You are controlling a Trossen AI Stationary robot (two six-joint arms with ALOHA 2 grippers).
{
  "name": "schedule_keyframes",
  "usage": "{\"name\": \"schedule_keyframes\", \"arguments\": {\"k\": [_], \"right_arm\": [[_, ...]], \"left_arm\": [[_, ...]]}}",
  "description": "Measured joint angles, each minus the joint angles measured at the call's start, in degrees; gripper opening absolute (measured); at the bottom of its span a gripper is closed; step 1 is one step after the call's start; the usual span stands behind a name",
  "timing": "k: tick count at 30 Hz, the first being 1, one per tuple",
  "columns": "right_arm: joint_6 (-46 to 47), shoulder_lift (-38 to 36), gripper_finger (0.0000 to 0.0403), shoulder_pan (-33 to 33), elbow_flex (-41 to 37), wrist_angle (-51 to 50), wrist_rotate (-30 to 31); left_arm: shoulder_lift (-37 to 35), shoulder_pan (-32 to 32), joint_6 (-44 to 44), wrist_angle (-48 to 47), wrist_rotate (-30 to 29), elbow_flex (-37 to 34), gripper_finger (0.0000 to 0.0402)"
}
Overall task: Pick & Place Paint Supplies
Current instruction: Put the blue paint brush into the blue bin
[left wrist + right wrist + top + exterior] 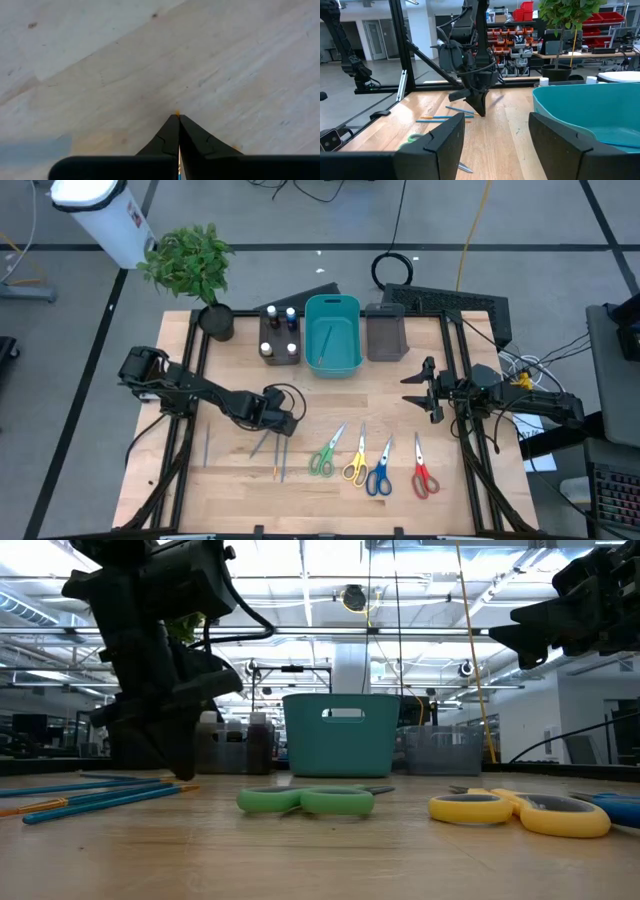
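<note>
My left gripper (282,420) points down just over the wood table, left of the scissors, and is shut on a thin brush (177,114). Other brushes (207,445) (280,462) lie flat near it and also show in the low view (90,795). Scissors lie flat in a row: green (325,452), yellow (355,461), blue (378,473) and red (422,473). Dark bottles (280,330) stand in a dark grey bin. My right gripper (414,388) hovers open and empty, right of the teal bin (332,335). My left gripper pinches a thin brush between its two shut fingers, which point down at the table. Only the brush's orange end (177,114) shows past the fingertips, and a blue sliver (179,170) shows in the seam between them. I cannot tell whether the brush touches the table.
A second dark grey bin (385,335) stands right of the teal bin at the table's far edge. A potted plant (195,270) stands at the far left corner. Black frame rails (455,380) run along the table's sides. Bare wood lies between the bins and the scissors.
</note>
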Motion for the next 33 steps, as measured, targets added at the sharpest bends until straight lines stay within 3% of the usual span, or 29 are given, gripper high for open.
{"name": "schedule_keyframes", "arguments": {"k": [11, 25, 29, 33], "right_arm": [[0.0, 0.0, 0.0212, 0.0, 0.0, -0.01, 0.0], [0.0, -0.02, 0.0212, -0.02, -0.02, 0.0, 0.02], [0.0, -0.02, 0.0212, -0.02, 0.0, 0.02, 0.0], [0.0, -0.02, 0.0212, 0.0, -0.02, 0.01, 0.0]], "left_arm": [[-0.09, 0.02, 4.8, 4.15, -2.67, 0.21, 0.0002], [-1.4, 2.75, 23.64, 4.8, -11.71, 13.28, 0.0002], [-1.42, 4.48, 32.9, 10.57, -15.04, 18.0, 0.0001], [-1.53, 7.41, 42.69, 23.68, -16.43, 19.89, 0.0001]]}}
